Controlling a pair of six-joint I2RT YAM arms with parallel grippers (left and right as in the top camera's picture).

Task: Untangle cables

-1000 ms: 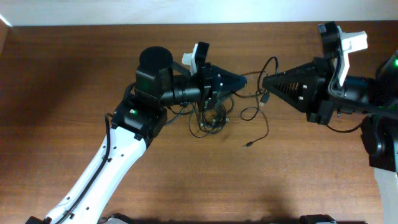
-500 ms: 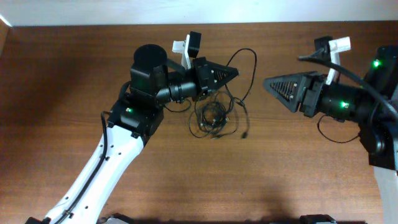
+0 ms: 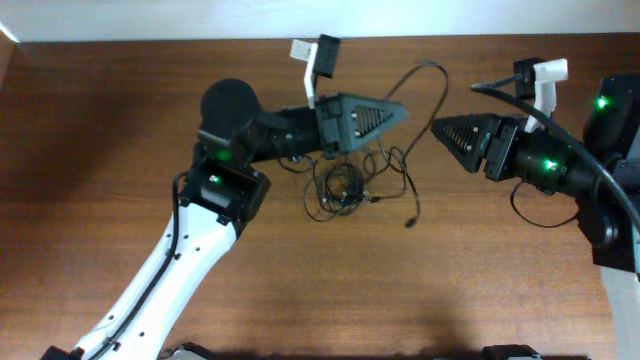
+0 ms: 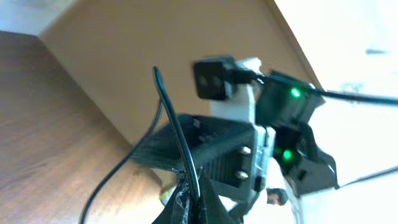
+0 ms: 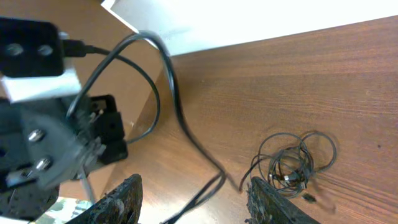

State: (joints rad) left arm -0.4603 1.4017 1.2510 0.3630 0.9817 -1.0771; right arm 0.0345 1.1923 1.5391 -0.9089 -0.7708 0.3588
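"Overhead first. Entry one, the cables [image 3: 340, 190]: where do you log them?"

"Main lot: a small tangled bundle of thin black loops lying on the brown surface [image 3: 100, 150], just below the left claw [image 3: 400, 110] and about midway between the two arms. One loose strand [image 3: 440, 75] arches up out of it, toward the far edge, then drops past the bundle to a plug end [image 3: 410, 222] hanging above the wood."

"Entry two, the left claw?"

"Closed tight. In the left wrist view, a black cord [image 4: 180, 137] comes straight up from between its pinched tips, so it has hold of one strand."

"Entry three, the right claw [image 3: 438, 128]?"

"Tip pointing at the left one, close to it but apart. From the right wrist view its two fingers [image 5: 124, 199] stand well apart, holding nothing. A strand [image 5: 186, 137] runs down between them in that picture, but it's blurred, and I can't tell if it lies inside the gap or on the wood beyond."

"And the bundle from that side?"

"Flat on the wood to the right, just past the right-hand finger, with no claw touching it."
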